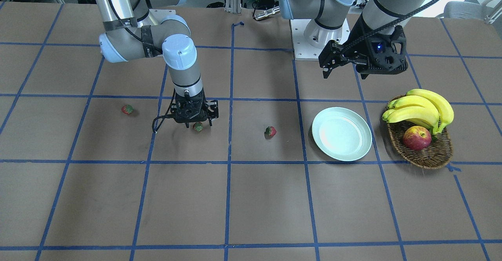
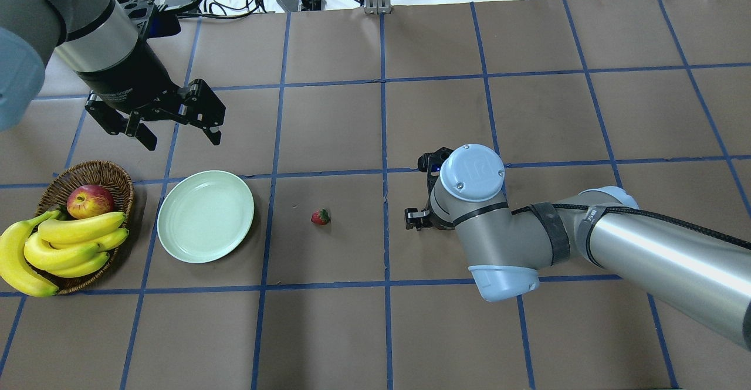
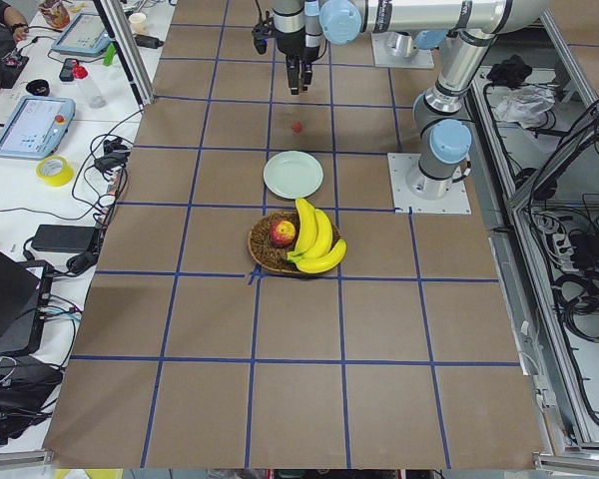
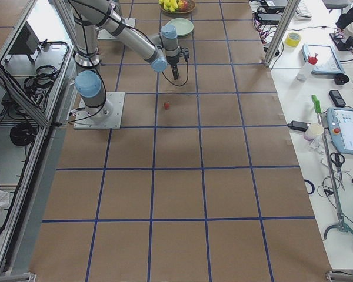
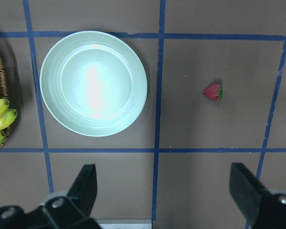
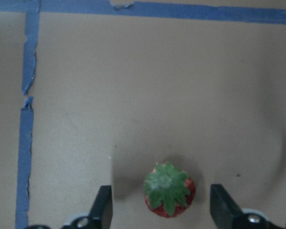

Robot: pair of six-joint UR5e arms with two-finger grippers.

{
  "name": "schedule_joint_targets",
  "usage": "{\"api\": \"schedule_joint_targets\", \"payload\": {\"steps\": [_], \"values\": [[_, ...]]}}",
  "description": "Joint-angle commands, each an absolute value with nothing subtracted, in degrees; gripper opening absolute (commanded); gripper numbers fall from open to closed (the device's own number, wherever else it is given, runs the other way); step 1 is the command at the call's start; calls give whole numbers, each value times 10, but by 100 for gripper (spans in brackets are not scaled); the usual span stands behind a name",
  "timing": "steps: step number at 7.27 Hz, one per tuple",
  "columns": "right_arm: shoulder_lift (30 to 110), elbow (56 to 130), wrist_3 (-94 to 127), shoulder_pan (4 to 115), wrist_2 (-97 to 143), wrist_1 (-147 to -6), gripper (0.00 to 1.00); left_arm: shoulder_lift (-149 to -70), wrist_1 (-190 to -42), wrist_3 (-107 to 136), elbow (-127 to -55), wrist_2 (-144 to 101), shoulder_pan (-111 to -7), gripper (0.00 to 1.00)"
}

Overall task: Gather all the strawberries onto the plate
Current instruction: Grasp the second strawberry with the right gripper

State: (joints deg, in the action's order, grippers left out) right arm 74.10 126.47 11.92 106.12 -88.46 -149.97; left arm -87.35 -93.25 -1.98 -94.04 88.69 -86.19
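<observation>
Three strawberries (image 1: 127,109) (image 1: 198,126) (image 1: 270,131) lie outside the one plate (image 1: 341,134)

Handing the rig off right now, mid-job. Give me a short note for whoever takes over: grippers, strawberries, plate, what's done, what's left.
Right gripper: open, low over the table, one finger on each side of the middle strawberry, not closed on it.
Left gripper: open, empty, raised above the table near the plate.
Other berries: near strawberry lies on the table closest to the plate, far strawberry farthest from it.
Done: nothing, the plate is empty.
Left: grasp and deliver all three.
</observation>
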Motion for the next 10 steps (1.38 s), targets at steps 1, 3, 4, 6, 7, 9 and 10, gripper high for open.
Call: {"api": "schedule_joint_targets", "payload": {"steps": [1,3,4,6,7,9,10], "values": [[733,1245,118,1062,-890,-1496,46,-874,-933,-19,-940,887,-862,100],[730,1245,119,1062,-893,-1496,31,-874,-932,-20,-940,887,-862,100],[730,1246,118,1062,-894,-1495,21,-874,-932,-20,-940,889,-862,100],[738,1201,126,1062,-892,-1464,17,-874,-932,-20,-940,888,-862,100],[738,1141,183,1067,-883,-1387,16,-874,-931,-19,-940,886,-862,100],[719,1092,368,1144,-841,-1344,13,-874,-931,-19,-940,886,-861,100],[683,1086,451,1159,-825,-1394,12,-874,-931,-20,-940,886,-861,100]]}}
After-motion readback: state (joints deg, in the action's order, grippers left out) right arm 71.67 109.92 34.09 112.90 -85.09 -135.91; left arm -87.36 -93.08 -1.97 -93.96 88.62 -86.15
